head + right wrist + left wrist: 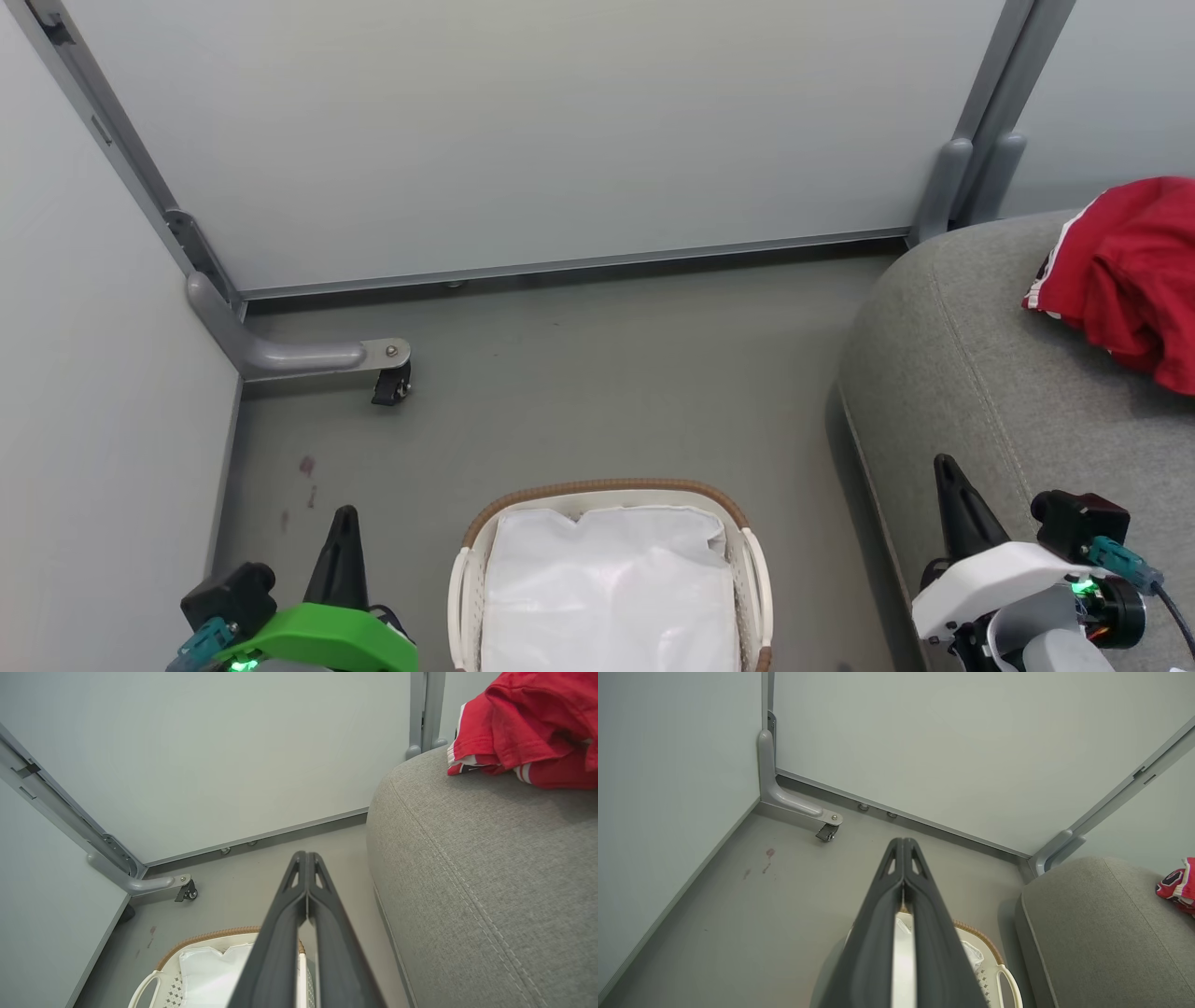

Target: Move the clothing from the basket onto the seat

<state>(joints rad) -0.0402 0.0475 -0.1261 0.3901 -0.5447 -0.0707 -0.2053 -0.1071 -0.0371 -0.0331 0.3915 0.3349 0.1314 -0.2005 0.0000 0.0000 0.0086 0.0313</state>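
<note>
Clothing: a red heap with white trim, lying on the seat toward its far right, well apart from the basket. The basket stands on the floor beside the seat, with its white liner showing inside. Left gripper, left of the basket, and right gripper, over the seat's near edge: fingers pressed together, tips touching, grasping nothing.

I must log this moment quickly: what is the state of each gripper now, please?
Left gripper: closed, holding nothing.
Right gripper: closed, holding nothing.
</note>
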